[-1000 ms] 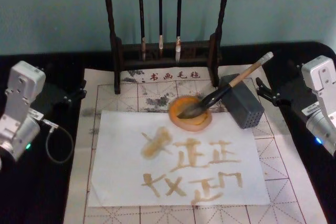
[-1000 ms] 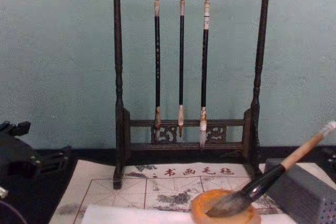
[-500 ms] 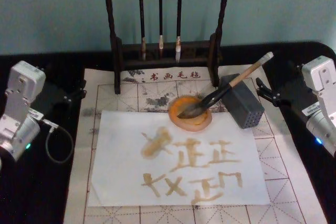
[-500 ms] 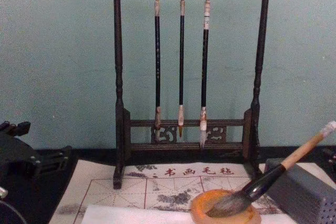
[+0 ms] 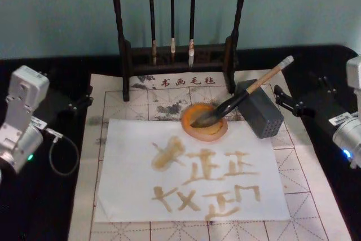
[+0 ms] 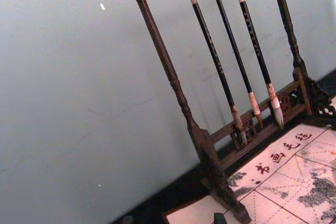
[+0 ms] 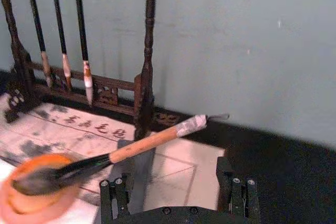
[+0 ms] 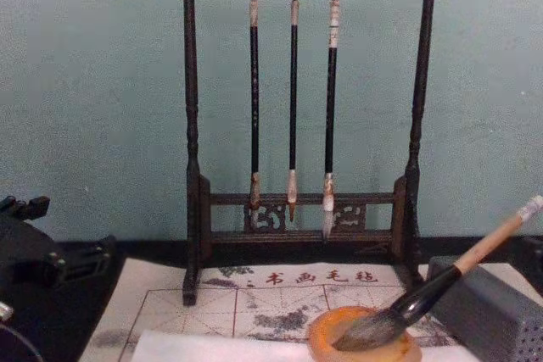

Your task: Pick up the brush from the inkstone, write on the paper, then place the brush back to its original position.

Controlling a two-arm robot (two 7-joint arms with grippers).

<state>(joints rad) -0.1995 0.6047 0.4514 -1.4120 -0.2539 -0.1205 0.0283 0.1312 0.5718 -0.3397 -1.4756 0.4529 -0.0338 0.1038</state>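
Observation:
The brush (image 5: 243,94) lies slanted, its bushy head in the orange-rimmed inkstone (image 5: 217,132) and its tan handle propped on a grey block (image 5: 263,114). In the right wrist view the brush (image 7: 149,142) runs across ahead of my right gripper (image 7: 176,195), which is open and empty, short of the handle. From the head view the right gripper (image 5: 299,92) sits right of the block. The white paper (image 5: 127,145) bears several ochre characters. My left gripper (image 5: 80,99) is parked open at the far left.
A dark wooden rack (image 5: 125,55) with three thin hanging brushes (image 8: 293,99) stands behind the inkstone (image 8: 321,335). A gridded felt mat (image 5: 316,190) lies under the paper. Black tabletop flanks the mat on both sides. A cable loops beside the left arm (image 5: 53,156).
My right arm has drawn back to the right, away from the brush. The brush, inkstone, paper and left arm have not moved.

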